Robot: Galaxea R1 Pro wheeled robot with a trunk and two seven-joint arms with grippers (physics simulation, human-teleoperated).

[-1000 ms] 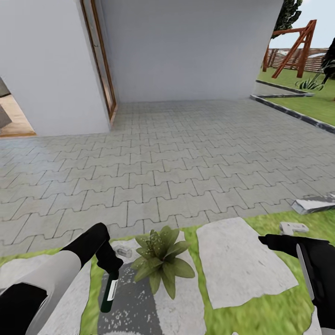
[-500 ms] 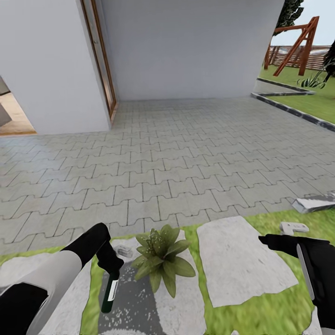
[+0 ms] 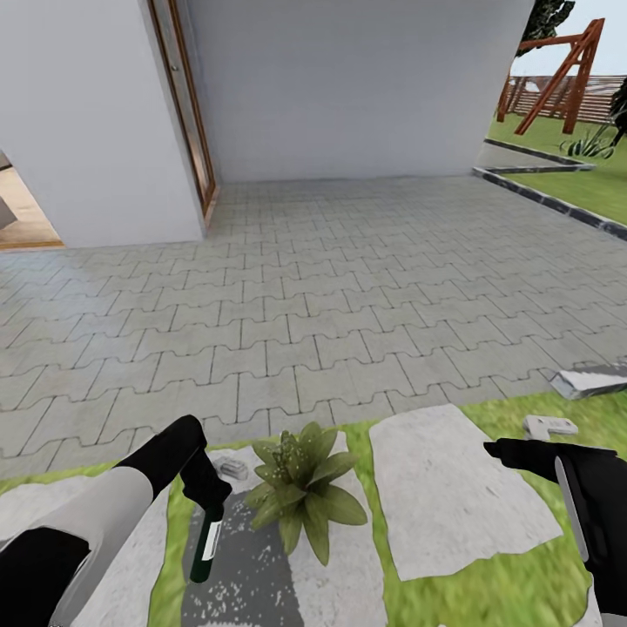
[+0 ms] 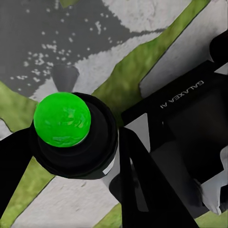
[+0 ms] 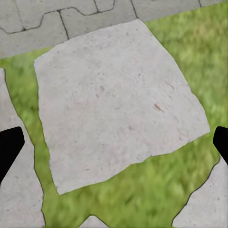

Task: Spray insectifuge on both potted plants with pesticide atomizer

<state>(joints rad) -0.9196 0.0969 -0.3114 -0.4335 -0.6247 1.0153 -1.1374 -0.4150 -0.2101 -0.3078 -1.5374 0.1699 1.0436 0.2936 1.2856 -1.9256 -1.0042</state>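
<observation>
My left gripper (image 3: pixel 211 503) is shut on the pesticide atomizer (image 3: pixel 206 544), a dark green bottle with a white label that is held upright over a darkened, white-speckled stepping stone (image 3: pixel 248 579). In the left wrist view the atomizer's round top (image 4: pixel 61 118) looks bright green between my black fingers. One potted plant (image 3: pixel 302 489), a rosette of pointed green leaves, stands just right of the bottle, its pot hidden under the leaves. Farther right, my right gripper (image 3: pixel 505 453) hovers open over a pale stepping stone (image 5: pixel 118 109) with its fingertips (image 5: pixel 9 149) wide apart.
Grey paving (image 3: pixel 331 296) stretches ahead to the white house wall with a wood-framed door (image 3: pixel 185 113). A small grey piece (image 3: pixel 232 469) lies left of the plant. Grey blocks (image 3: pixel 549 426) and a slab (image 3: pixel 590 380) sit at the right. Lawn, a wooden swing frame (image 3: pixel 562 74) and fence lie far right.
The whole picture has shifted a little, so the camera moved. Both arms, the bottle and the plant keep their places relative to each other.
</observation>
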